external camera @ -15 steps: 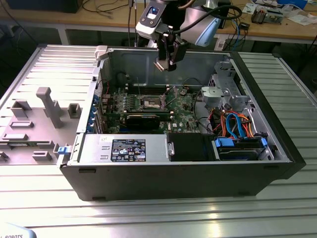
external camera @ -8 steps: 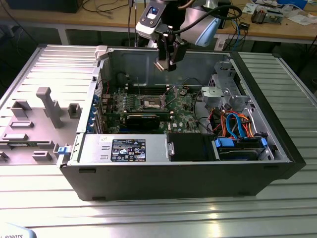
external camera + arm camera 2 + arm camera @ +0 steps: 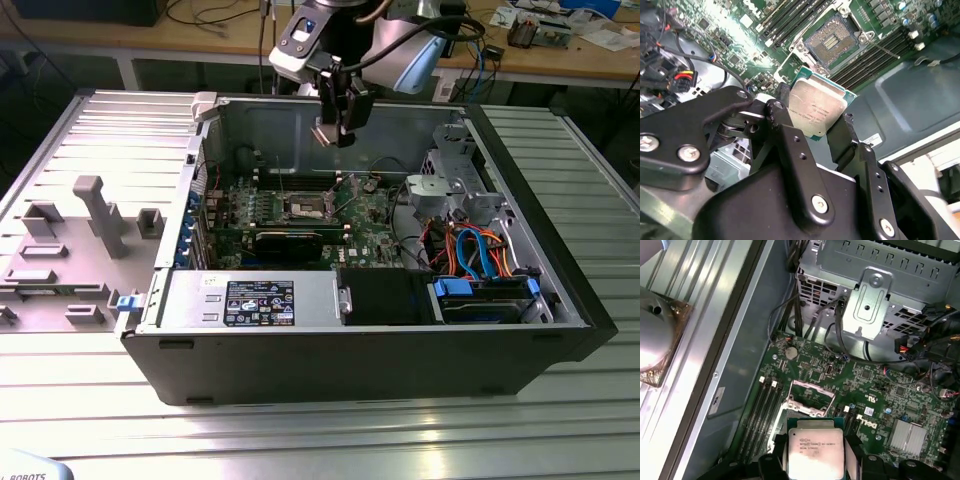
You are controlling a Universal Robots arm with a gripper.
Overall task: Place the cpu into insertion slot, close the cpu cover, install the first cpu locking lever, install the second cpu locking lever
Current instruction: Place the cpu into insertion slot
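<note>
My gripper (image 3: 335, 128) hangs above the open computer case, over the back of the green board, shut on the cpu (image 3: 328, 135). In both wrist views the cpu (image 3: 817, 111) (image 3: 815, 454) shows its silvery top, with a black finger (image 3: 785, 107) pressed against each side. The insertion slot (image 3: 305, 208) (image 3: 832, 42) lies below, apart from the chip, its dark centre bare. The cpu cover (image 3: 811, 396) is swung up and open at the slot's far side. A thin locking lever (image 3: 885, 50) sticks out beside the slot. In the first wrist view the chip hides part of the slot.
A long black graphics card (image 3: 290, 240) lies just in front of the slot. A silver drive cage (image 3: 450, 185) and orange and blue cables (image 3: 475, 250) fill the exterior view's right. The case walls (image 3: 350, 350) surround the board. A grey fixture plate (image 3: 80, 240) lies outside.
</note>
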